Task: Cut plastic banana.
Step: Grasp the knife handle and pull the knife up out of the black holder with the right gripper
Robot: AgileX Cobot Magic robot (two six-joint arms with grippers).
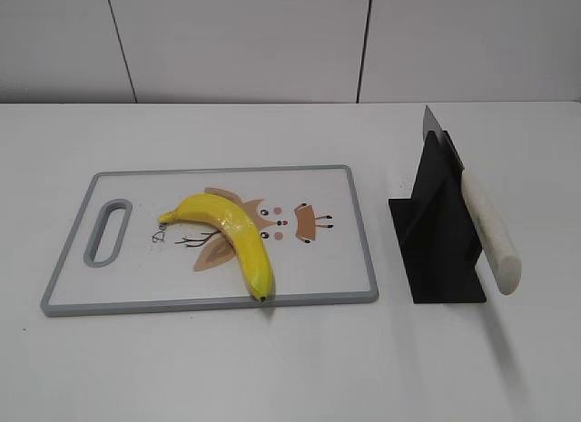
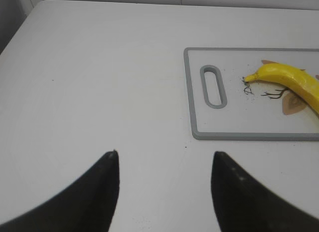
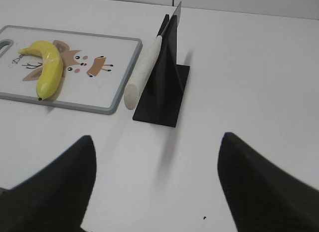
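On the white table (image 1: 272,368), the left hand (image 2: 164,164) hangs with its fingers spread apart, holding nothing. To its right lies a grey-rimmed cutting board (image 1: 363,231), and the plastic banana (image 1: 231,233) rests on it, dark tip at the near edge. Further right, a white-handled knife (image 1: 488,236) leans in a black stand (image 1: 436,227). The right hand (image 3: 157,164) hovers near the stand, fingers likewise apart and empty.

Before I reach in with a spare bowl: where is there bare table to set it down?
Bare table lies left of the cutting board, in front of it, and right of the knife stand. The strip between board and stand is tight: the knife handle juts out there. The board's right end, beyond the plastic banana, is free too.
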